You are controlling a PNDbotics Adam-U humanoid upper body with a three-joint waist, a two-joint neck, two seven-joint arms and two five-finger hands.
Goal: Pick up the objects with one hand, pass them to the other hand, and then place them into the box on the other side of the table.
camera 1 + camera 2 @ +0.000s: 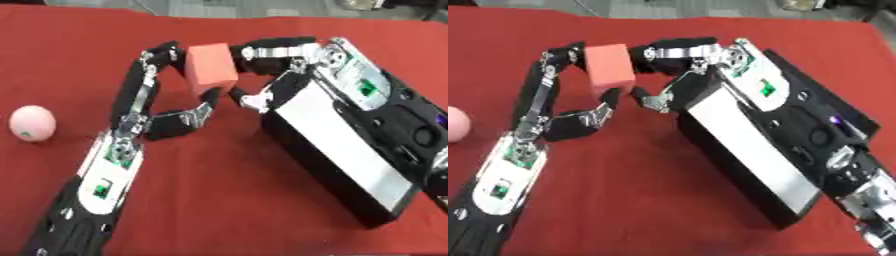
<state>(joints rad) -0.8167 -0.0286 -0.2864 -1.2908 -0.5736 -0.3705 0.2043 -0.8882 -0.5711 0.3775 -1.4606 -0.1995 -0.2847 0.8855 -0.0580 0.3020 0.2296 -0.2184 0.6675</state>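
Both hands' fingers, left hand (144, 117) and right hand (293, 65), apparently pinch the red block (212, 69) above open tablecloth (219, 190).

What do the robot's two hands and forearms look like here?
Left hand and right hand have black fingers with silver joints. Each forearm is black with a white panel carrying a small green marking. Under the right forearm is a black box with a long white side.

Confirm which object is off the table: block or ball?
The salmon-red block, pinched between the left hand and right hand. The pink ball lies on the red tablecloth.
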